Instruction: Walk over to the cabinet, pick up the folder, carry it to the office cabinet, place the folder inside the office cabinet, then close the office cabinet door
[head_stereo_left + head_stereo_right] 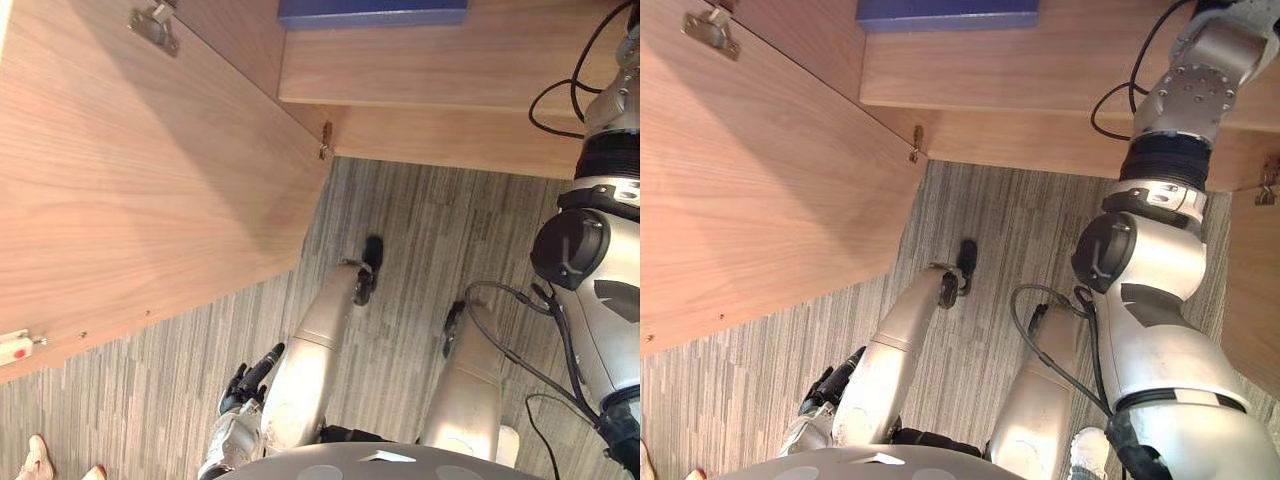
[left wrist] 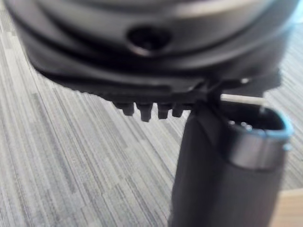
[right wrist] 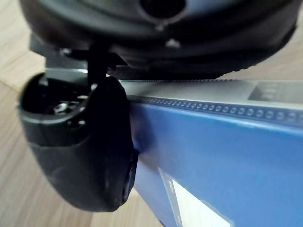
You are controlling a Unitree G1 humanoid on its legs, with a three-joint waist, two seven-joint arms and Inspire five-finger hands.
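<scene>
The blue folder (image 1: 370, 12) lies flat on a wooden shelf (image 1: 420, 65) of the office cabinet, at the far edge of the eye views. My right arm reaches up to that shelf on the right. In the right wrist view my right hand (image 3: 80, 151) has its thumb laid on the folder's blue cover (image 3: 227, 161), and the folder's grey edge runs in under the palm. My left hand (image 1: 245, 385) hangs low by my side with relaxed fingers and holds nothing. The cabinet door (image 1: 130, 200) stands swung open on the left.
Metal hinges (image 1: 155, 22) sit on the open door and on the cabinet's lower edge (image 1: 325, 140). A small white and red catch (image 1: 15, 348) is at the door's near corner. Grey striped carpet (image 1: 420, 230) lies below. A person's shoes (image 1: 40, 460) show at the lower left.
</scene>
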